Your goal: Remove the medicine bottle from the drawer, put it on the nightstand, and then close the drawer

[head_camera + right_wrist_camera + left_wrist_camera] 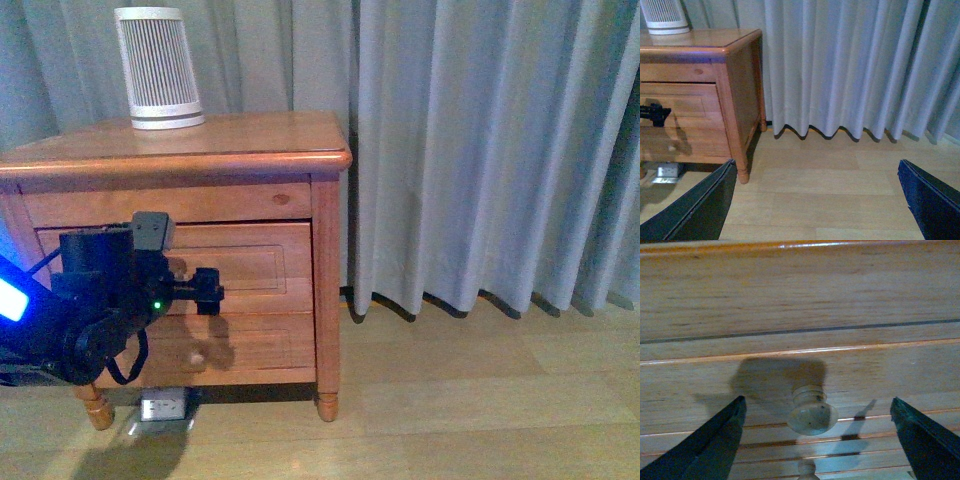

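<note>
drawer [262, 262] of the nightstand [230, 140]: shut. medicine bottle: not in view, judged to be inside the drawer. left gripper [210, 291]: at the drawer front, fingers spread wide, the knob [812, 415] between them with no contact seen. right gripper [816, 165]: spread, empty, off to the side over the floor [830, 200].

risks noted:
- fingers closing short of the knob's neck would catch only its rounded head and slip off on the pull.
- a pull off the drawer's line could jam it.
- a sharp tug could rock the nightstand and tip the ribbed cone [158, 68] on top.
</note>
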Motion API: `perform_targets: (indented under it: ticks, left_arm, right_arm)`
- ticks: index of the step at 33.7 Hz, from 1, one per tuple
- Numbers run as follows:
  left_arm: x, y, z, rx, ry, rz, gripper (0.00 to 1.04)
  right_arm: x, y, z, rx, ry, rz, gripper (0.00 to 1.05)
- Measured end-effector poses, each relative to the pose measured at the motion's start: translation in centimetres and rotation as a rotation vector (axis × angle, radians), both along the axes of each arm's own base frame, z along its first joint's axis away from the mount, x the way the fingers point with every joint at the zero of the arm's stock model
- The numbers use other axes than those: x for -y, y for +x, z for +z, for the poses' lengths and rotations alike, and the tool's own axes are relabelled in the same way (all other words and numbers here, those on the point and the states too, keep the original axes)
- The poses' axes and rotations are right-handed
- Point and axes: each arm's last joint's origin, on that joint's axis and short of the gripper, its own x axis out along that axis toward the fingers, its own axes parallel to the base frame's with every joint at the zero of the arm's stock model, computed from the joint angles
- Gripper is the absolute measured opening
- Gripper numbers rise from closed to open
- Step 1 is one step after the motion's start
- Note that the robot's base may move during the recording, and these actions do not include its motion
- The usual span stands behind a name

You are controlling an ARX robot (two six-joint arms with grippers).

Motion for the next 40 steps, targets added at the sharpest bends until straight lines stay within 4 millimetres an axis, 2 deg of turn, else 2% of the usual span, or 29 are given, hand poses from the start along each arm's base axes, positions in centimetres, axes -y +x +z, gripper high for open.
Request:
perform_targets:
  ticks: [4,6,10,13,14,27,36,40]
  left_arm:
    - [0.0,0.1,0.1,0.002,-0.005,0.003,0.72]
    - [-0.1,0.2,0.2,0.003,-0.007,0.004,0.59]
    - [-0.1,0.2,0.2,0.001,-0.015,0.005,0.43]
    - [-0.1,0.2,0.2,-0.001,-0.02,0.01,0.27]
    - [-0.1,0.2,0.2,-0.001,-0.021,0.007,0.26]
    - [0.0,-0.6,-0.2,-0.002,-0.026,-0.002,0.23]
    - [0.3,-4.4,-0.3,-0.022,-0.027,0.0,0.23]
    - [0.3,-7.2,-0.4,-0.041,-0.022,0.006,0.23]
  right_arm:
    - [0.0,0.0,0.0,0.0,0.0,0.0,0.98]
    - [0.0,0.0,0.0,0.0,0.0,0.0,0.98]
    - [0.0,0.0,0.0,0.0,0.0,0.0,0.98]
    - [0.0,0.0,0.0,0.0,0.0,0.0,0.98]
    - [0.0,0.0,0.0,0.0,0.0,0.0,0.98]
    - [0.0,0.0,0.0,0.0,0.0,0.0,0.98]
    - [0.0,0.0,0.0,0.0,0.0,0.0,0.98]
    - [0.0,0.0,0.0,0.0,0.0,0.0,0.98]
